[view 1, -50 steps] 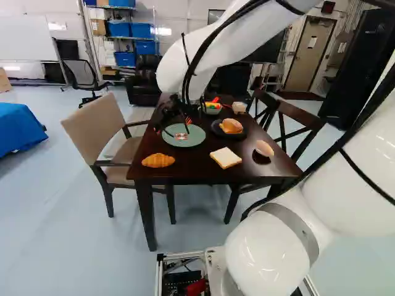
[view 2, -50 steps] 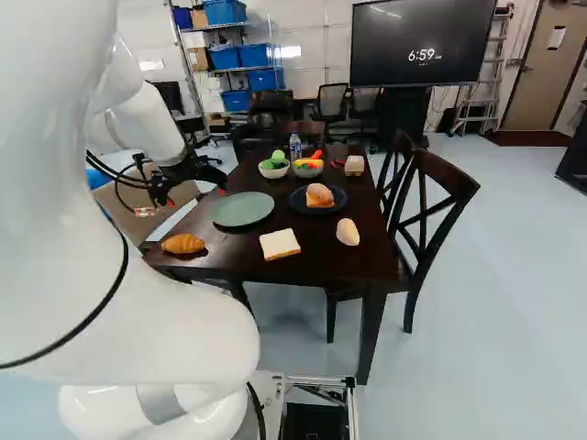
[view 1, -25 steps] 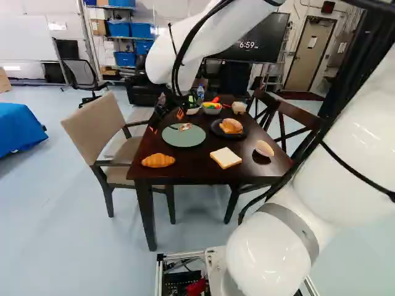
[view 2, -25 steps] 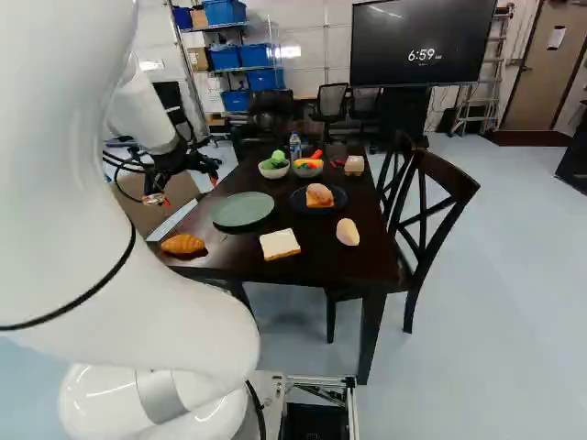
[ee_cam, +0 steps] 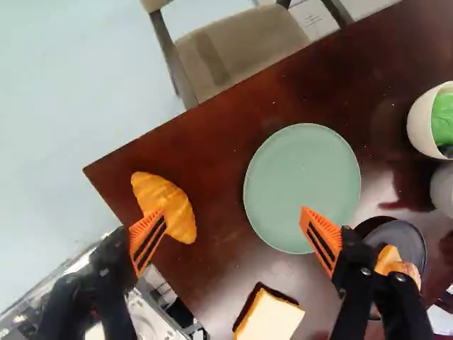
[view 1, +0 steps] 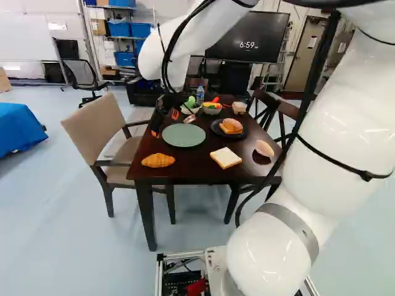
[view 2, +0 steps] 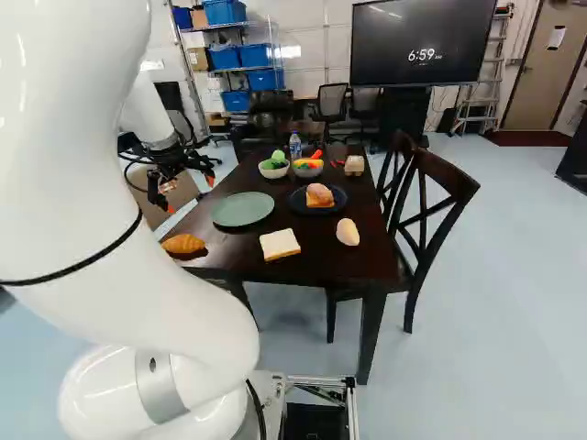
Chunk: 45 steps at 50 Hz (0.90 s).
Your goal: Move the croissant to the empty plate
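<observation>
On the dark table (ee_cam: 212,149) (screen (view 2: 422,32) behind shows digits btw) croissant (ee_cam: 164,202) sits near the corner edges, apart from the green plate (ee_cam: 301,188); claw (view 2: 191,195) hangs wide open.

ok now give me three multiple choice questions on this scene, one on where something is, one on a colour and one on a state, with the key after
1. Where does the croissant lie?
A) on the chair
B) on the table
C) in a bowl

2. What colour is the empty plate?
A) pale green
B) orange
C) white

3. How do the fingers stand?
A) shut on the croissant
B) shut on nothing
C) wide apart, gripping nothing

Key:
1: B, the wrist view shows it on bare wood near a corner.
2: A, all three views show that muted green.
3: C, the wrist view shows a broad gap between the orange pads.
</observation>
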{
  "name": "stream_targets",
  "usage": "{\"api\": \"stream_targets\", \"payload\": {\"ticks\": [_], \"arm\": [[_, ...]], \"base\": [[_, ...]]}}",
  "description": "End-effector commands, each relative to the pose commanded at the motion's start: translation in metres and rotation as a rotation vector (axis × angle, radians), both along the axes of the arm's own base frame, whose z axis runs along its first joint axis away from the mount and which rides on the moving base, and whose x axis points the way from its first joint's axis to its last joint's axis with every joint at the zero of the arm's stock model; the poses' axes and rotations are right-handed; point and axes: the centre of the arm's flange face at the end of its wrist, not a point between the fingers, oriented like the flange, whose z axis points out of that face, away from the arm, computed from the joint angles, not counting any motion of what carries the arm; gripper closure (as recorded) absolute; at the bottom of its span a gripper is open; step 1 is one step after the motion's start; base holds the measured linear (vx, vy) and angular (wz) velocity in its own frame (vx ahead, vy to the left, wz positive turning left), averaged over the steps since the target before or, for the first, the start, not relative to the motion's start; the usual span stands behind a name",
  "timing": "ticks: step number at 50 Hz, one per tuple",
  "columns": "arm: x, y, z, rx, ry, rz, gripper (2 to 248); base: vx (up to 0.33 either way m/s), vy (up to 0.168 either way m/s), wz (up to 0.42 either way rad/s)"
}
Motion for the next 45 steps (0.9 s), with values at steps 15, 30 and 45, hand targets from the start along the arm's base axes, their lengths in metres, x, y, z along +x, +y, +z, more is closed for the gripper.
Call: {"api": "stream_targets", "payload": {"ticks": [15, 30, 45], "arm": [[0.005, 0.009, -0.002, -0.073, 0.088, 0.066, 3], [0.005, 0.024, -0.004, -0.130, 0.183, 0.088, 3], [-0.001, 0.040, -0.004, -0.136, 0.205, 0.113, 3]], "base": [[0.000, 0.000, 0.000], [0.000, 0.000, 0.000], [0.000, 0.000, 0.000]]}}
